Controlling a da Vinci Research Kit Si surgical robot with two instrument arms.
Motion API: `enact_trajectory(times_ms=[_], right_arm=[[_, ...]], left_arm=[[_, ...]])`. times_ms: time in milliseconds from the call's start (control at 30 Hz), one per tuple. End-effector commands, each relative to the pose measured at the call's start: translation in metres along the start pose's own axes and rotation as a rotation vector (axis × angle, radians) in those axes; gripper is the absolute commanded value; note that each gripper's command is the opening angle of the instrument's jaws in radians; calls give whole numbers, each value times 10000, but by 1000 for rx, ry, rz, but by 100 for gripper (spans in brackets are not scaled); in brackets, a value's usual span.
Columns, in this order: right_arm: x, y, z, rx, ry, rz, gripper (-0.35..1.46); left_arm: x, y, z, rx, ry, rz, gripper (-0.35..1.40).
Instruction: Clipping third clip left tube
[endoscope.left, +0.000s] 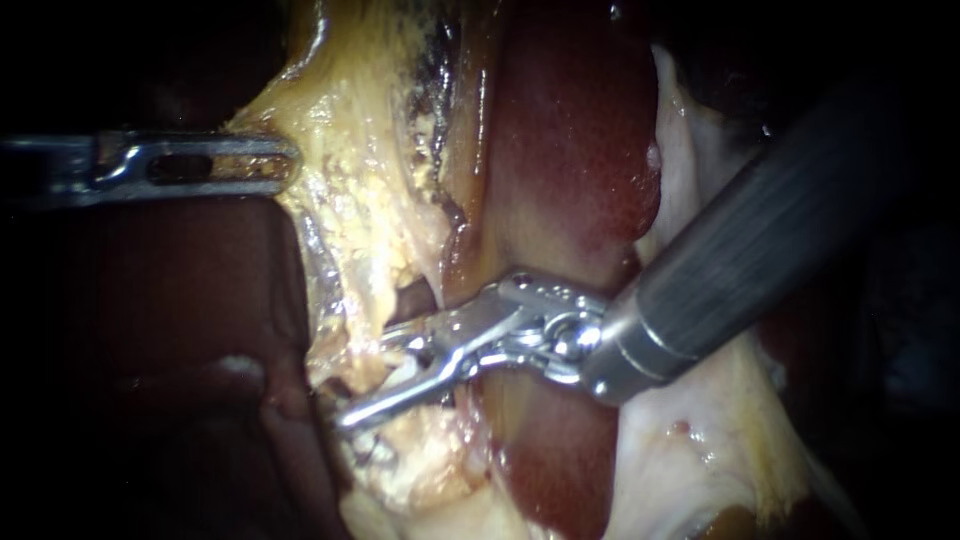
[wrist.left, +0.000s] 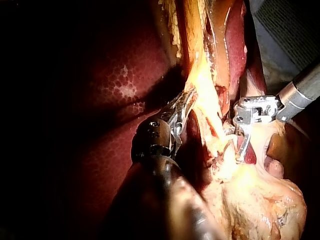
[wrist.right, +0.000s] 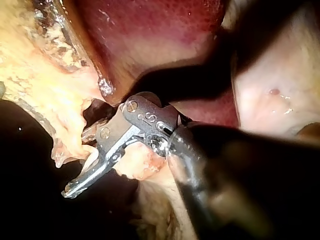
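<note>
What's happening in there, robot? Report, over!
Left instrument shut on yellow tissue. Right instrument open, jaws either side of the tube. Nothing blocking the jaws.

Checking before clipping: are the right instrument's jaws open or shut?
Open: the right instrument shows a clear gap between its jaws in the endoscope view, with pale tissue lying in it.
</note>
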Motion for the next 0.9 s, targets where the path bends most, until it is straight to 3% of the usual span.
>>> enact_trajectory(times_ms=[33, 267, 700, 733, 800, 900], right_arm=[[3, 0, -1, -12, 6, 25, 40], [11, 8, -5, -64, 44, 121, 36], [27, 3, -11, -86, 73, 153, 24], [27, 4, -12, -86, 73, 153, 19], [26, 5, -17, -96, 80, 153, -31], [26, 7, -23, -124, 102, 188, -35]], left_arm=[[0, 0, 0, -1, 0, 0, -35], [1, -2, 1, -2, -1, -1, -35], [2, -4, 1, -4, -2, -1, -35], [2, -4, 1, -4, -2, -1, -35], [2, -4, 1, -4, -2, -1, -35], [2, -4, 1, -4, -2, -2, -35]])
